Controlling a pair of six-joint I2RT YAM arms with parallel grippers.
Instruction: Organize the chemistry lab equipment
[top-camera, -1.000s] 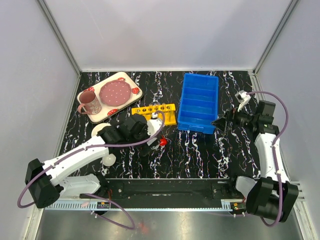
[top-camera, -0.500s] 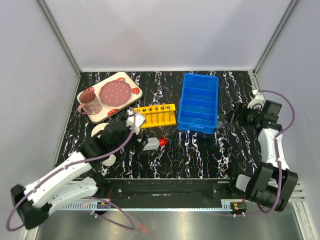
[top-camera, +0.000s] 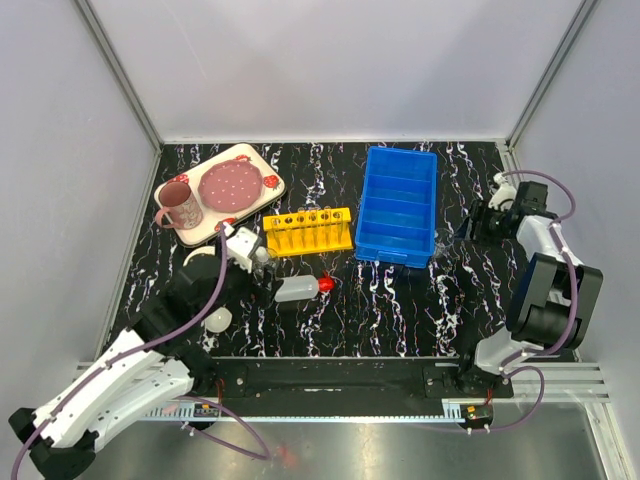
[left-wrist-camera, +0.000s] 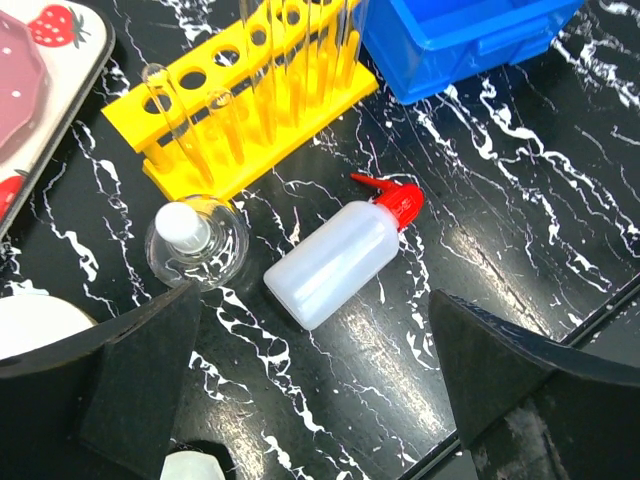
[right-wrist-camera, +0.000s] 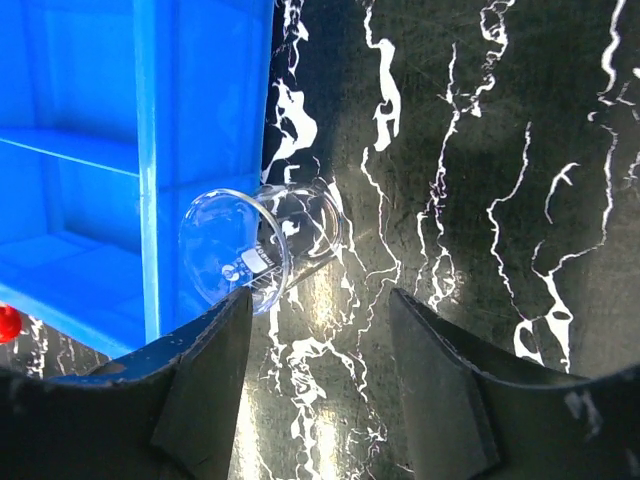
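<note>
The black desk with white streaks is seen from above. The yellow tube rack is stood near the middle, just left of the blue bin. Thin clear test tubes are held upright in some of its holes. The white squeeze bottle is laid on its side on the desk, near the rack on the side closer to the arms. Its red cap is pointed toward the bin. The small glass flask, closed with a white plug, is stood just beside the rack's left end. It is close to the bottle but not touching it. The left hand is held above the flask and the bottle, its fingers are spread wide, and nothing is gripped. The small white dish is set near the front of the desk, beside the left arm. The bigger white bowl is partly hidden by that arm. The strawberry tray is placed at the back left, with the pink plate and the pink mug on it. On the right, a clear glass beaker is stood upright on the desk, just beside the bin's wall. It cannot be told whether the two are touching. The right hand is held over it with its fingers apart, and the beaker is not grasped.
</note>
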